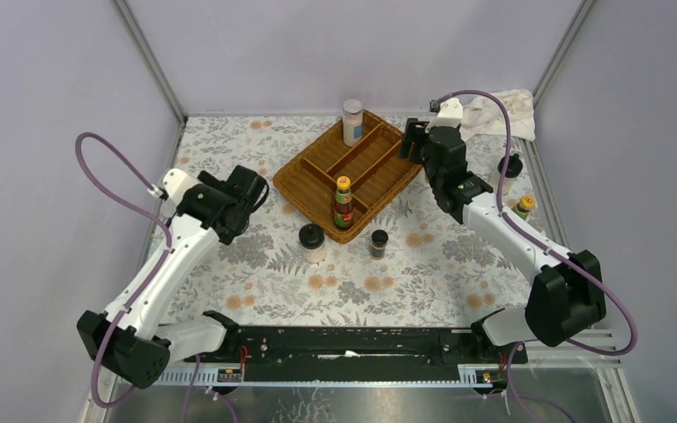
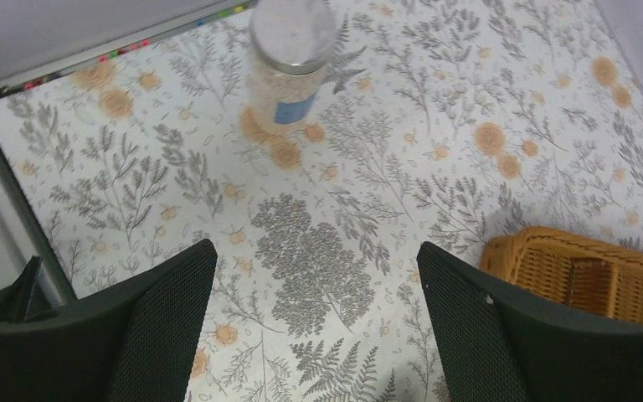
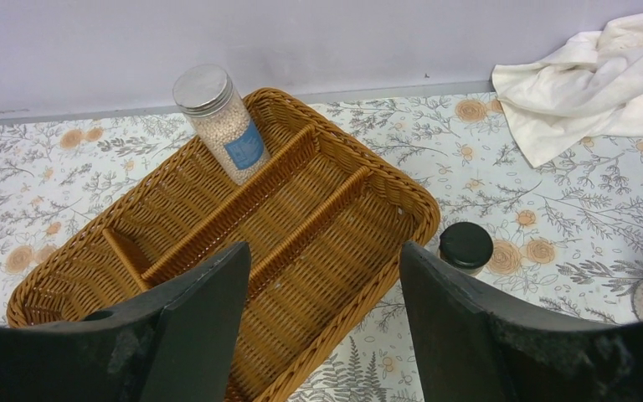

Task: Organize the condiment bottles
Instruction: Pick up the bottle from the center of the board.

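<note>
The wicker tray (image 1: 379,172) holds a white blue-labelled shaker (image 1: 353,122) at its far corner and a red-labelled yellow-capped sauce bottle (image 1: 344,204) at its near corner. A black-lidded jar (image 1: 311,240) and a small dark spice jar (image 1: 378,242) stand on the table before the tray. Another black-lidded jar (image 1: 510,165) and a yellow-capped bottle (image 1: 524,206) stand at the right. My left gripper (image 1: 256,189) is open and empty left of the tray. Its wrist view (image 2: 316,251) shows a second shaker (image 2: 291,59) ahead. My right gripper (image 1: 412,141) is open and empty over the tray's right edge (image 3: 325,251).
A crumpled white cloth (image 1: 507,110) lies at the back right corner, and it shows in the right wrist view (image 3: 586,75). That view also shows the tray's shaker (image 3: 222,126) and a black-lidded jar (image 3: 465,247) beside the tray rim (image 3: 419,201). Purple-grey walls enclose the table.
</note>
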Available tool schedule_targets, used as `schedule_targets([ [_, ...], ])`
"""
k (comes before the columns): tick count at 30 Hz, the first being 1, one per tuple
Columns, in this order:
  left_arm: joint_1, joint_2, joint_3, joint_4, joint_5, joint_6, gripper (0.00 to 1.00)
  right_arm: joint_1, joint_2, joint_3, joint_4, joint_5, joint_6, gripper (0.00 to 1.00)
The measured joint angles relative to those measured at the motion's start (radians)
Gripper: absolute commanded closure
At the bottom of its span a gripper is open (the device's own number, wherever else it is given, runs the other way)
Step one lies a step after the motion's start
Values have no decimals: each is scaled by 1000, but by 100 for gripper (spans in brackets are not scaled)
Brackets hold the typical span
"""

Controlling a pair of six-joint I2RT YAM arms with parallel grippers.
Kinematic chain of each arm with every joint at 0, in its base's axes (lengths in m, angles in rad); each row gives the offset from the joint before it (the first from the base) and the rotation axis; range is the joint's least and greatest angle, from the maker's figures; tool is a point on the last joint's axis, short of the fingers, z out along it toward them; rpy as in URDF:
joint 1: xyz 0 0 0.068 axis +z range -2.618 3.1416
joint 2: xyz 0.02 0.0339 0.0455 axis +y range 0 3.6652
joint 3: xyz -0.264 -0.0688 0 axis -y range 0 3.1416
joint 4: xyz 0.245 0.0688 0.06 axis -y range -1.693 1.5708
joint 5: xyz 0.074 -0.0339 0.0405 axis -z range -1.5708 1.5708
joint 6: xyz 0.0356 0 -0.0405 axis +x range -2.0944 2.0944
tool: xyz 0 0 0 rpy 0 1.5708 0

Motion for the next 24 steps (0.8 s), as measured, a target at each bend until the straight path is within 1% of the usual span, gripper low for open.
schedule_targets([
  [4, 0, -38, -58, -63, -1, -122, 1, 0, 13, 0, 19, -2, 2, 27],
  [8, 8, -44, -113, -88, -1, -202, 1, 0, 31, 0, 27, -8, 7, 27],
  [18, 62, -5, -184, -100, -57, -326, 1, 0, 68, 19, 45, -14, 13, 27],
  [24, 70, 92, -184, -103, -132, -367, 1, 0, 106, 63, 54, -27, 11, 27],
])
